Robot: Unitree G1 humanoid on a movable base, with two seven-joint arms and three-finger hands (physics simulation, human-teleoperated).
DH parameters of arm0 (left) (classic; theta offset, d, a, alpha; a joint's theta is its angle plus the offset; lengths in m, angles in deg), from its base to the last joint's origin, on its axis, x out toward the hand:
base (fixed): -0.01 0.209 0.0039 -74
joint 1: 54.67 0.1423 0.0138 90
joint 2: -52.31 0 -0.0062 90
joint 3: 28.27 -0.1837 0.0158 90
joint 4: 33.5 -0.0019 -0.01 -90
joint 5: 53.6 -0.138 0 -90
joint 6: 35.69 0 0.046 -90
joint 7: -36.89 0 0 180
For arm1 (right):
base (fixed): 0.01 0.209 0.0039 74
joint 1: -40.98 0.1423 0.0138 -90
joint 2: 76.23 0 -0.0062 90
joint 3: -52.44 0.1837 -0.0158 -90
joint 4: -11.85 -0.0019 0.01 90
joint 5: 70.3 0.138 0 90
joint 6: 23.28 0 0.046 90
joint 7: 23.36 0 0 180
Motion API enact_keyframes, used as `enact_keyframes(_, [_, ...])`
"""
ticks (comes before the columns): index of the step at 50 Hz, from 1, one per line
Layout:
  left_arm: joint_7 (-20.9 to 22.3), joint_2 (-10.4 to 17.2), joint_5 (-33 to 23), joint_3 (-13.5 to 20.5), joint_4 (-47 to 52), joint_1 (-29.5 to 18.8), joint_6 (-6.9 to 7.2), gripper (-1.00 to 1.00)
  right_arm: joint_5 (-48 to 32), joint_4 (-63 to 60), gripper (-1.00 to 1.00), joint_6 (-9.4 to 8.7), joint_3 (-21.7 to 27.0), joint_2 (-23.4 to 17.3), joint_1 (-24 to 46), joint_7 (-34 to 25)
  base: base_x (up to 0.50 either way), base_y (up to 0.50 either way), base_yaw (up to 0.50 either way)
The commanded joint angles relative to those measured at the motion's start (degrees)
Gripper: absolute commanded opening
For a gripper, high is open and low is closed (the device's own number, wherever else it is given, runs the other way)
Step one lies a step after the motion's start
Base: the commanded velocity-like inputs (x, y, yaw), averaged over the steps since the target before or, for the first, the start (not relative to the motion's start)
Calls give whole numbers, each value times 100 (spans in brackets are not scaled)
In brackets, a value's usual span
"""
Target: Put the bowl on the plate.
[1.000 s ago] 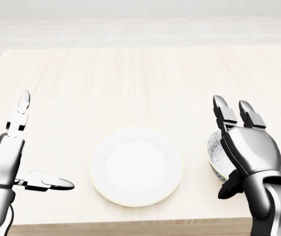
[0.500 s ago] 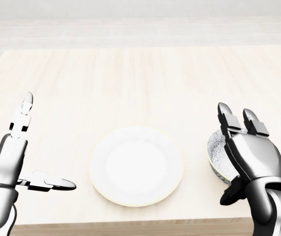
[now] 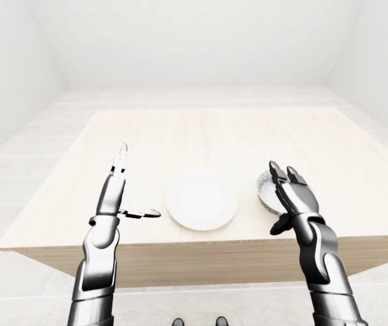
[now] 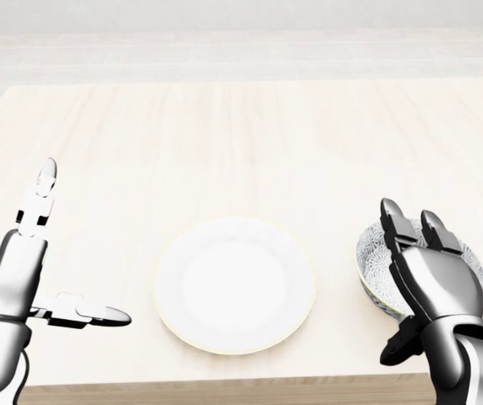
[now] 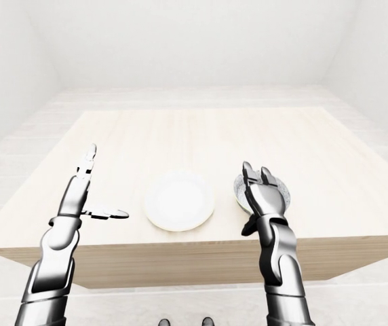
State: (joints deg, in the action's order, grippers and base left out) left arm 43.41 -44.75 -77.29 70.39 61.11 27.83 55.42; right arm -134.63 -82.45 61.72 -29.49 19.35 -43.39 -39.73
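Here, spread right robot hand [image 4: 436,287] overlaps bowl [image 4: 374,261].

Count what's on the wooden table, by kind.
Round white ceramic plate: 1
Grey-and-white patterned bowl: 1
Total: 2

We can read no text, label, brand, number or sign here. The small white bowl [image 4: 373,260] just right of the round white plate [image 4: 235,284] carries a fine grey pattern, too small for us to tell as lettering.
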Motion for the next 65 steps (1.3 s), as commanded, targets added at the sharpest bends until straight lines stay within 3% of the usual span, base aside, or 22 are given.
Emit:
enact_keyframes(1, [15, -6, -18, 5, 113, 54, 25, 100, -84, 225, 100, 0, -62, -61, -131, 96, 0, 0, 0])
enact_keyframes(7, [51, -5, -11, 29, 178, 45, 85, 100, -240, 175, 100, 0, -58, -89, -219, 61, 0, 0, 0])
enact_keyframes(18, [26, 2, -10, 42, 122, 29, 66, 100, -716, -338, 100, 0, -8, -53, -465, -289, 0, 0, 0])
enact_keyframes(27, [18, 11, -35, 23, 81, 15, 52, 100, -914, -287, 100, 0, 95, 6, -501, -224, 0, 0, 0])
enact_keyframes(31, [-38, 9, -99, -19, -47, 1, -23, 100, -1062, -308, 100, 0, 132, -35, -490, -307, 0, 0, 0])
enact_keyframes(35, [-22, 6, -92, -8, -15, 8, -7, 100, -1173, -309, 100, 0, 175, -50, -474, -348, 0, 0, 0])
enact_keyframes(36, [-53, 2, -80, -7, -72, 33, -83, 100, -1215, -300, 100, 0, 185, -58, -473, -372, 0, 0, 0])
enact_keyframes(40, [7, 7, -50, 14, 11, 9, 4, 100, -1330, -263, 100, 0, 225, -77, -469, -397, 0, 0, 0])
enact_keyframes(42, [-92, 7, -65, -7, -189, 12, -168, 100, -1365, -246, 100, 0, 243, -78, -453, -406, 0, 0, 0])
enact_keyframes(46, [-127, 12, -88, -19, -247, 4, -210, 100, -1412, -193, 100, 0, 259, -77, -420, -408, 0, 0, 0])
enact_keyframes(48, [-23, 15, -75, 4, -33, 7, -34, 100, -1437, -126, 100, 0, 273, -89, -368, -393, 0, 0, 0])
enact_keyframes(49, [-50, 15, -67, 8, -77, 30, -102, 100, -1445, -98, 100, 0, 276, -93, -352, -383, 0, 0, 0])
enact_keyframes(51, [10, 27, -36, 42, 25, 33, -29, 100, -1469, -26, 100, 0, 275, -100, -332, -357, 0, 0, 0])
enact_keyframes(53, [-15, 31, -29, 47, -38, 42, -93, 100, -1477, 5, 100, 0, 275, -104, -330, -347, 0, 0, 0])
enact_keyframes(55, [61, 50, -4, 76, 32, -2, 32, 100, -1508, 84, 100, 0, 283, -129, -315, -331, 0, 0, 0])
enact_keyframes(56, [2, 50, -13, 68, -79, 7, -70, 100, -1516, 89, 100, 0, 286, -137, -310, -341, 0, 0, 0])
enact_keyframes(59, [-56, 51, -21, 57, -200, 14, -176, 100, -1519, 88, 100, 0, 288, -140, -298, -356, 0, 0, 0])
enact_keyframes(62, [25, 54, -27, 60, -51, 1, -26, 100, -1517, 84, 100, 0, 289, -140, -289, -364, 0, 0, 0])
enact_keyframes(65, [33, 50, -30, 62, -12, 12, -11, 100, -1534, 84, 100, 0, 279, -140, -299, -372, 0, 0, 0])
